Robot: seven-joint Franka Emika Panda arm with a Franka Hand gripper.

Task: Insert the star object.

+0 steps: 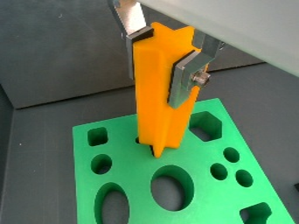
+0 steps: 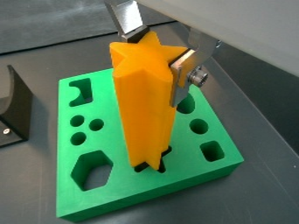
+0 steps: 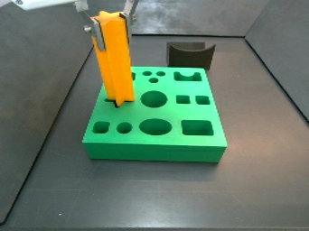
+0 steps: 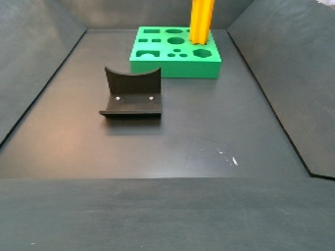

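**Seating the star: orange prism stands at the mouth of its hole**

Gripping the star object near its upper end, the gripper hangs above the green block with its silver fingers clenched on opposite sides of the orange prism. The prism stands upright, its lower end at a hole near one edge of the block; in both wrist views the tip appears to be just at a star-shaped opening, not yet in it, with its whole length above the surface. The insertion step looks under way but not finished. The next move seems to call for a straight downward push, keeping the ridges lined up with the points of the opening so the piece does not bind.

A side view shows how tall the prism rises over the block and where the dark grey curved block sits on the worktop, just behind the green block. The wrist views show less of that but reveal the fit at the hole's rim. Another side view crops the fingers away and adds the fixture, standing well apart from the green block.
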